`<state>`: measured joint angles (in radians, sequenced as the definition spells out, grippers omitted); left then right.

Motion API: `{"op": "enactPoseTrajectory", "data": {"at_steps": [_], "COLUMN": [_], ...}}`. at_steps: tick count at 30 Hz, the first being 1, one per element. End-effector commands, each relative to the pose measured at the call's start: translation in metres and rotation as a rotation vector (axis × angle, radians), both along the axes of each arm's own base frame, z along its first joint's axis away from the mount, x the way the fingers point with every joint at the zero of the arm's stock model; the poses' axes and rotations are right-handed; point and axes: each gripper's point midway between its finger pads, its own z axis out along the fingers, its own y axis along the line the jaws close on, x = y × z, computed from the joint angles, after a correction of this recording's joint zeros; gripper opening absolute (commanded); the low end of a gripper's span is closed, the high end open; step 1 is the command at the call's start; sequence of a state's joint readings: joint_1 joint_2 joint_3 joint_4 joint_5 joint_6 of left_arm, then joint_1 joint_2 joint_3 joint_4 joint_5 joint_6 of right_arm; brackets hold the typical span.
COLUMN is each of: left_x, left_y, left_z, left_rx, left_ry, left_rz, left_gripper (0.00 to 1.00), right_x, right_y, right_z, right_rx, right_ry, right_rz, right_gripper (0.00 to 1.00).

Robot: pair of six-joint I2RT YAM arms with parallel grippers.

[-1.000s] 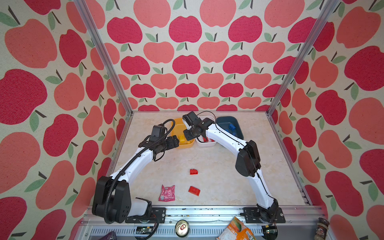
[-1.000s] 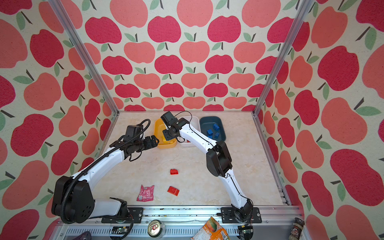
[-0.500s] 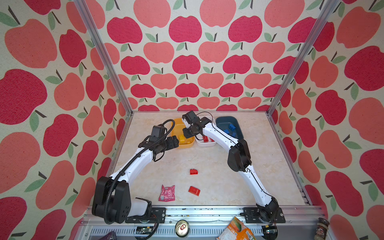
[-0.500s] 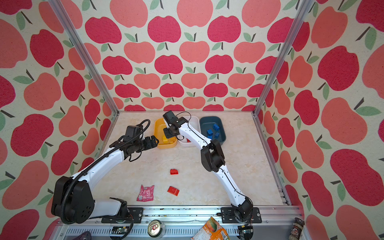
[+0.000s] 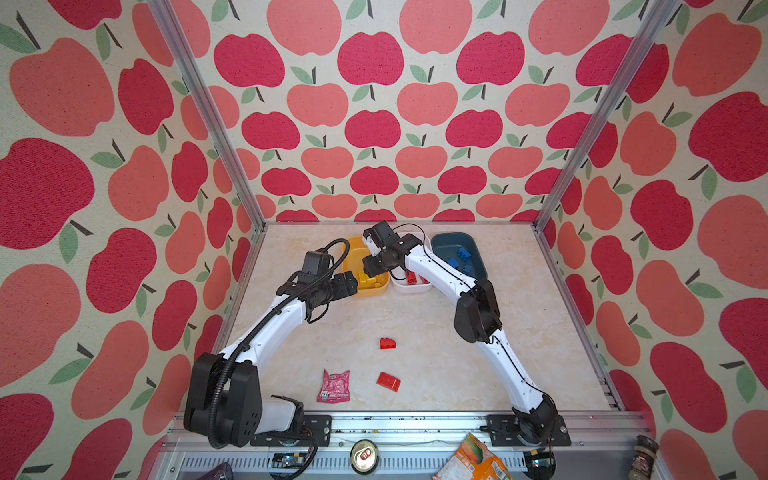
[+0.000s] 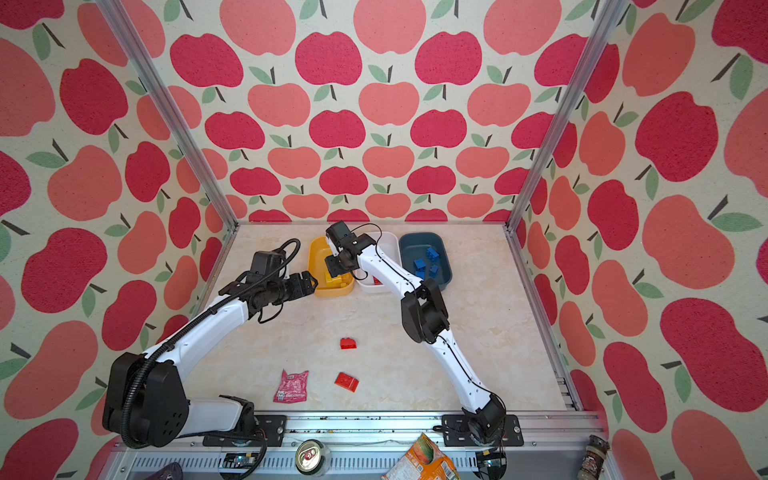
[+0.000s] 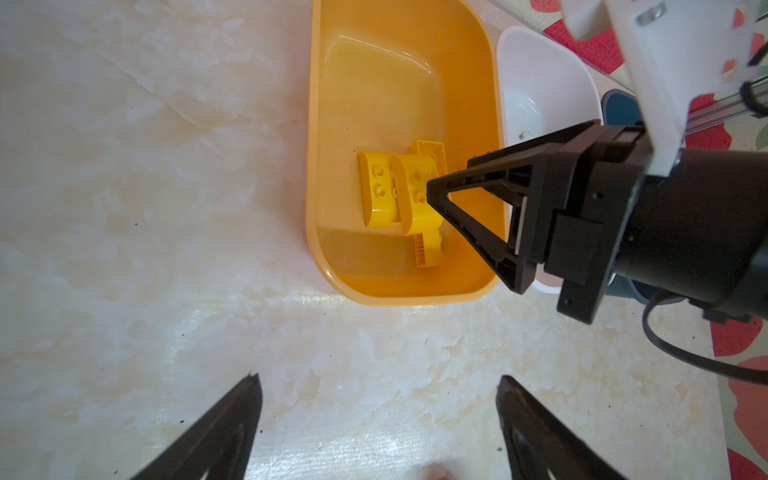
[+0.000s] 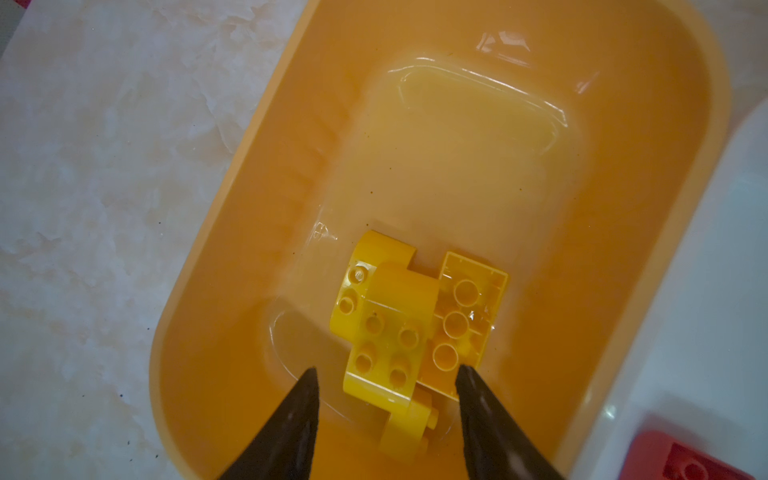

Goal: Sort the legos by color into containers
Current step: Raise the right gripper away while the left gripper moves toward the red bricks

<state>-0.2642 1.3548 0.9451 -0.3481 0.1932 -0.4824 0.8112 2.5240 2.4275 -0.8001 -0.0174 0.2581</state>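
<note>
well, the booth is walled on three sides with apple wallpaper (image 5: 374, 124), aluminium posts (image 5: 208, 116) standing in the back corners. its floor is a glossy cream marbled tabletop (image 5: 436, 324).

three tubs sit side by side along the back. the yellow tub (image 5: 374, 293) holds a heap of yellow legos (image 8: 390, 332), the white tub (image 5: 411, 289) holds a red lego (image 5: 412, 277), and the blue-grey tub (image 5: 449, 243) holds blue legos (image 5: 461, 257).

out on the bare marble lies a loose red lego (image 5: 387, 343). a second red lego (image 5: 388, 381) lies nearer the front, beside a crinkled pink packet (image 5: 334, 386).

the right gripper (image 8: 386, 374) hangs over the yellow heap, fingers apart and empty. the left gripper (image 7: 378, 382) hovers over bare marble just beside that tub, fingers spread wide, holding nothing.

a drink can (image 5: 364, 456) and a snack bag (image 5: 469, 461) lie by the front metal rail (image 5: 415, 424).
</note>
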Motion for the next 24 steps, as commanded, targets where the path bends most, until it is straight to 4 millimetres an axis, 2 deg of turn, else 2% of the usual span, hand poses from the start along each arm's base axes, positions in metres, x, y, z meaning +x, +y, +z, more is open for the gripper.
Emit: {"op": "enactPoseTrajectory", "data": {"at_steps": [1,8,14,20,24], "left_x": [-0.005,-0.012,-0.025,-0.05,-0.068], "left_y": [0.0,-0.005,-0.019,-0.044,-0.062], "left_z": [-0.002,-0.003,-0.007,-0.02,-0.023], "left_rx": [-0.011,0.01,0.061,0.136,0.172], "left_ry": [0.014,0.025,0.041,0.06,0.06], "left_rz": [0.006,-0.024,-0.106,-0.298,-0.437], "left_gripper": [0.91,0.91,0.91,0.9,0.89], "right_x": [-0.002,-0.019,-0.042,-0.069,-0.087], "right_y": [-0.004,-0.02,-0.043,-0.076,-0.106], "right_z": [0.037,0.059,0.073,0.081,0.081], "right_rx": [0.043,0.058,0.075,0.068,0.056], "right_ry": [-0.038,-0.039,-0.036,-0.026,-0.001], "right_rz": [0.008,0.002,-0.017,-0.033,-0.056], "right_gripper": [0.56,0.61,0.66,0.66,0.67]}}
